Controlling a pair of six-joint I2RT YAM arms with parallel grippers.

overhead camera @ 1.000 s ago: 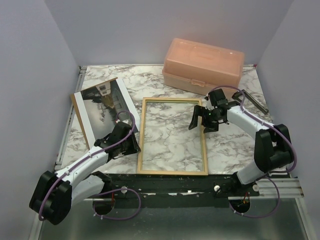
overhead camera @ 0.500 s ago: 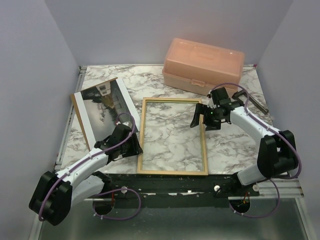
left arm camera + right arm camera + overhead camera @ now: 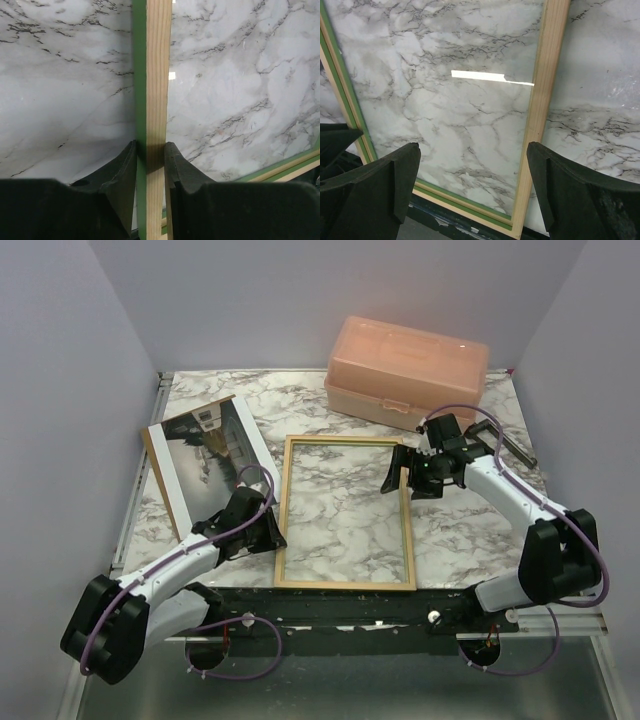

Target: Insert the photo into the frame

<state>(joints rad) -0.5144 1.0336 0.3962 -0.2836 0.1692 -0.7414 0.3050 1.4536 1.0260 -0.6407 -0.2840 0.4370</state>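
The frame lies flat mid-table with its pale wood back up and the marble showing through it. In the left wrist view its left rail shows wood with a green edge. My left gripper is shut on that rail near the front corner, with both fingers pressed against its sides. My right gripper hovers open over the frame's right rail, fingers wide apart and nothing between them. The photo lies picture up at the left on a brown panel.
A peach plastic box stands at the back right. The brown backing panel pokes out from under the photo's left side. A dark bar-shaped object lies near the right wall. The table's black front edge runs just below the frame.
The right gripper has risen slightly and its elbow has swung right. The left gripper has shifted slightly along the frame's left rail.
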